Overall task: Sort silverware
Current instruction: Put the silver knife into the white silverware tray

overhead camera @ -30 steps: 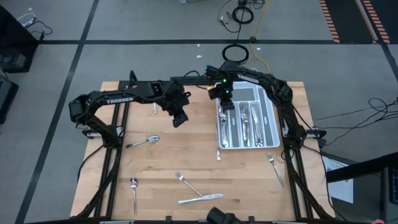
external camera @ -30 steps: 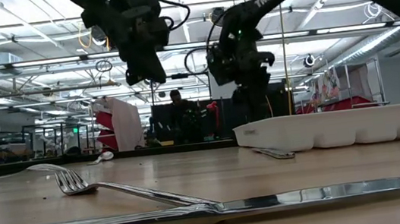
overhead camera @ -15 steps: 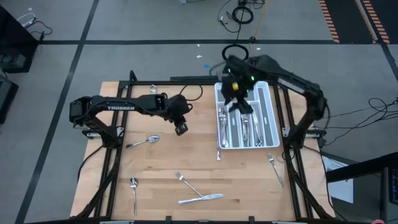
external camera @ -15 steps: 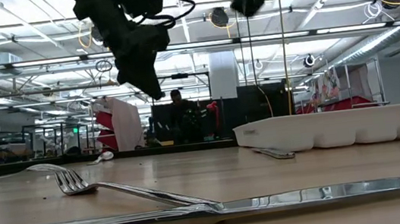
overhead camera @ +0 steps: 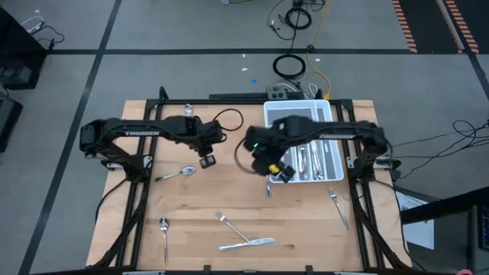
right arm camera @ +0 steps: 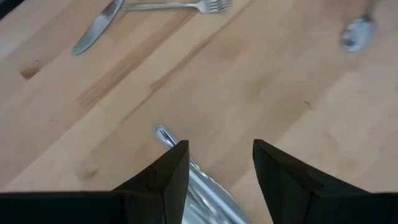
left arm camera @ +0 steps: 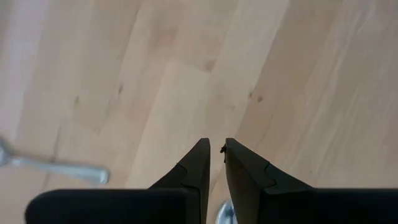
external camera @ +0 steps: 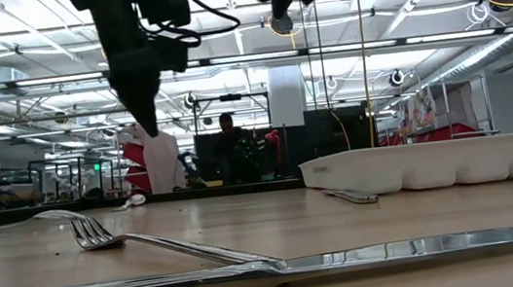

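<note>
Silverware: several pieces (overhead camera: pixel 304 156) lay in the compartments of the white tray (overhead camera: pixel 330 107) at the far right of the worktop (overhead camera: pixel 229 195); seven more lay loose on the wood.
Loose pieces: a spoon (overhead camera: pixel 177 173) on the left, another spoon at the back left, a small piece (overhead camera: pixel 269 189) just off the tray's near corner, a fork (overhead camera: pixel 229 225) and a knife (overhead camera: pixel 246 244) near the front edge, another piece (overhead camera: pixel 163 231) front left, and a fork (overhead camera: pixel 338 206) front right.
Left jaws: raised above the worktop, just beside the spoon; nearly closed, only a thin slit between them, holding nothing.
Right jaws: raised over the tray's near corner, parted wide and empty; the small piece showed on the wood below them.
Step in hand: as I judged it, both arms were between pieces, each lining up over its next pick, with sorting partly done.
Next move: my right jaws needed to descend astride the small piece's handle and close on it; my left jaws needed to open before dropping onto the spoon.
Risk: thin metal lying flat on wood could slip from a shallow pinch.
</note>
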Controlling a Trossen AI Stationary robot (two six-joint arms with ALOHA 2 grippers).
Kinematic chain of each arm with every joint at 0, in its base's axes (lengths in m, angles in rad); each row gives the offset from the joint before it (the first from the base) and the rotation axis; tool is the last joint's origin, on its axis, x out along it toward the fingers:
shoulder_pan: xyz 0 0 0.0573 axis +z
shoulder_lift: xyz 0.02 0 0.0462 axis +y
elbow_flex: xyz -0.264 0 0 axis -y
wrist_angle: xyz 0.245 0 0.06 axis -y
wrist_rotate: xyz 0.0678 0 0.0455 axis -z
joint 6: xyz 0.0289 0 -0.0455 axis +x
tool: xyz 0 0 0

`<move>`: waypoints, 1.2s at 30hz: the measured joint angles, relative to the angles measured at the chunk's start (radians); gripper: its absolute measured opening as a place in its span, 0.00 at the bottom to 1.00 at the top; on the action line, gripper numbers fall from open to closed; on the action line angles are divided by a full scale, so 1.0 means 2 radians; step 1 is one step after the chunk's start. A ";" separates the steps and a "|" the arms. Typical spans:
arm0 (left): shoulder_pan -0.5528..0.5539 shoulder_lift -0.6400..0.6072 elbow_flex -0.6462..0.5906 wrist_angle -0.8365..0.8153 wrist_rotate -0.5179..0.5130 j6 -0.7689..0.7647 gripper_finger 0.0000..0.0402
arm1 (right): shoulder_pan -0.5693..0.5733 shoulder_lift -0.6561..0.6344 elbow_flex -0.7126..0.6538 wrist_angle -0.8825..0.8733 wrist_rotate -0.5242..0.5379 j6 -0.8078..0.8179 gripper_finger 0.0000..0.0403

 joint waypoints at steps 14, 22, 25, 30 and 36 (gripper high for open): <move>0.000 -0.146 -0.066 -0.088 -0.036 -0.053 0.14 | 0.049 0.154 0.000 -0.017 0.032 -0.085 0.42; 0.000 -0.221 -0.100 -0.085 -0.036 -0.109 0.14 | 0.049 0.183 -0.058 0.009 0.039 -0.126 0.42; 0.000 -0.234 -0.103 -0.080 -0.036 -0.111 0.14 | 0.047 0.183 -0.102 0.010 0.061 -0.138 0.42; 0.000 -0.239 -0.104 -0.078 -0.044 -0.111 0.14 | 0.047 0.177 -0.168 0.077 0.080 -0.140 0.42; 0.000 -0.239 -0.104 -0.076 -0.051 -0.110 0.14 | 0.052 0.174 -0.196 0.141 0.083 -0.145 0.35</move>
